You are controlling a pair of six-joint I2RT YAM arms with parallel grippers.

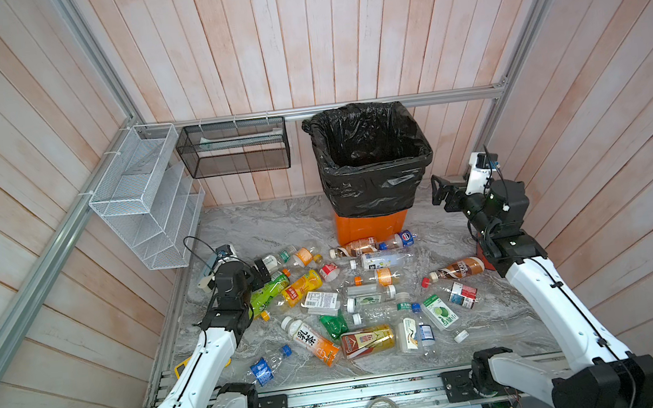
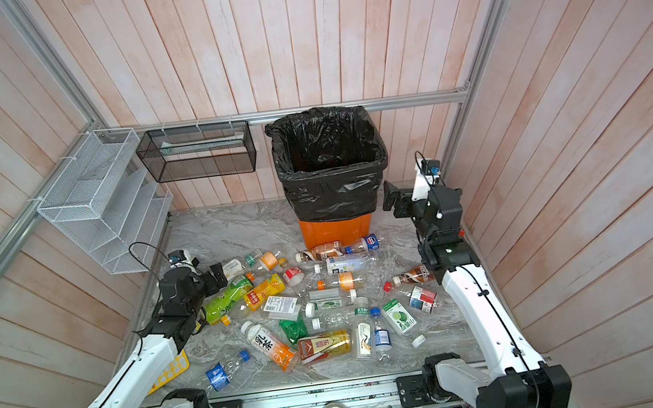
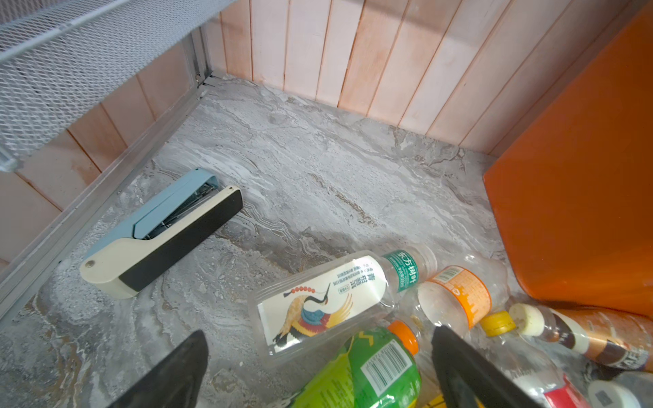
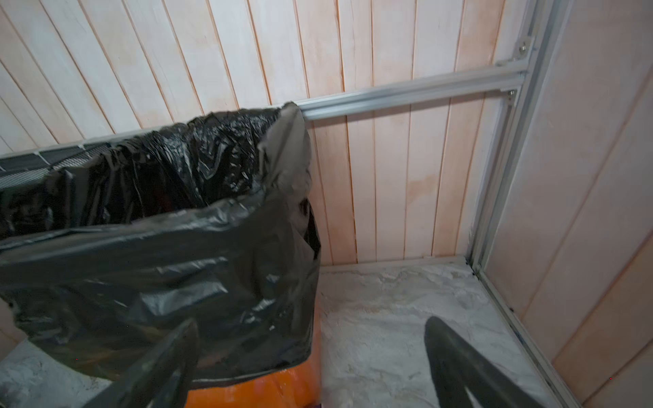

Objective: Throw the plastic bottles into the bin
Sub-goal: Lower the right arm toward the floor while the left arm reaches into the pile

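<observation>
Plastic bottles (image 1: 301, 287) lie strewn across the middle of the bench (image 1: 260, 225), before the orange bin (image 1: 369, 227) at its back edge. Left gripper (image 3: 318, 332), jaws wide and empty, sits low over bottles near the left edge; right gripper (image 4: 311, 321), equally wide, hangs beside the bin's rim.

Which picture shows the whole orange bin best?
Both top views: the bin shows whole, from open mouth to orange base. The right wrist view shows mostly its black bag, side on; the left wrist view its orange side, at the right edge.
</observation>
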